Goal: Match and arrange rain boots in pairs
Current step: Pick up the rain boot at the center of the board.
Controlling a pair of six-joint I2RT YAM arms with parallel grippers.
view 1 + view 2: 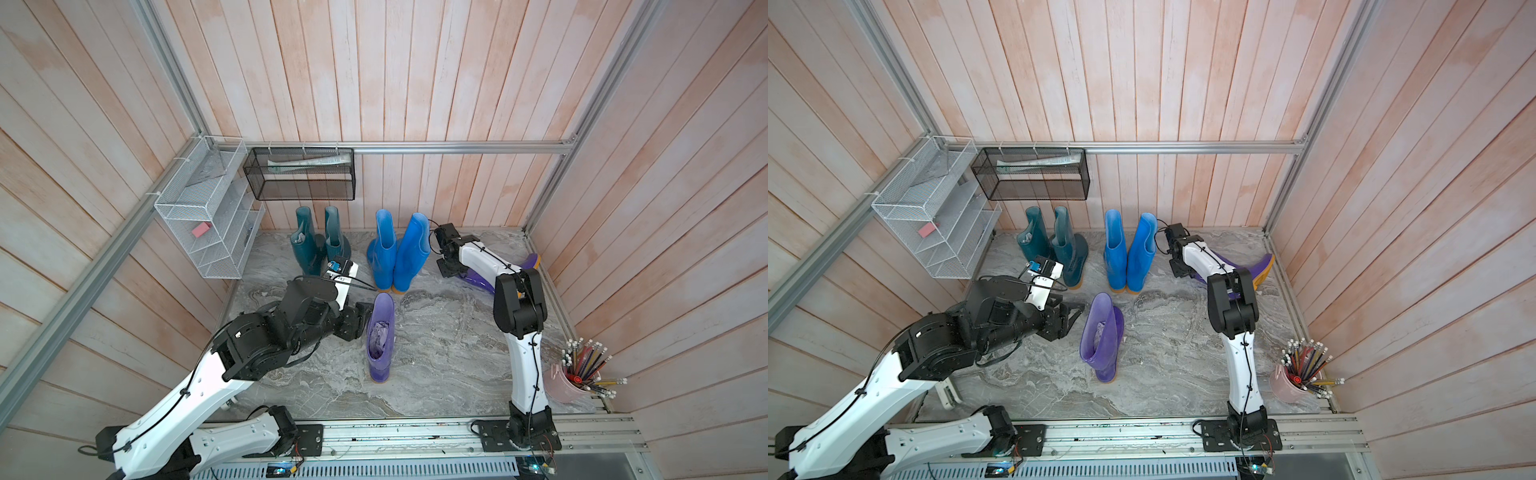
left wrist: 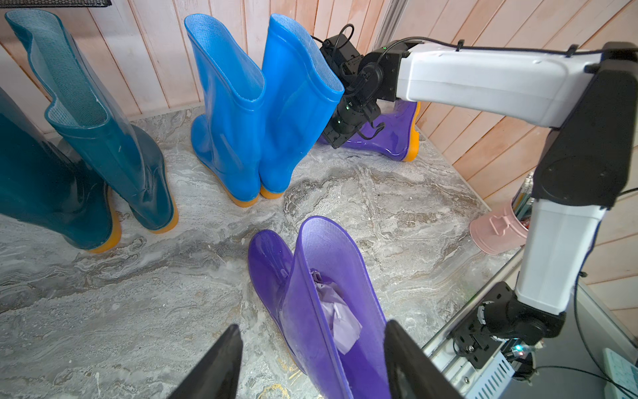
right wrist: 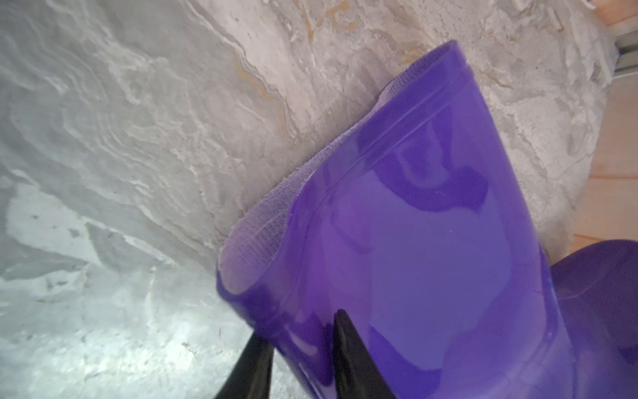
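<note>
One glossy purple boot (image 1: 1261, 266) lies beside the blue pair (image 1: 1140, 257), cuff being pinched by my right gripper (image 3: 299, 331); left gripper (image 2: 312, 324) spread, empty.

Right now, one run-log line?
teal pair, blue pair: standing | left gripper: open beside upright purple boot | right gripper: closing on lying purple boot
</note>
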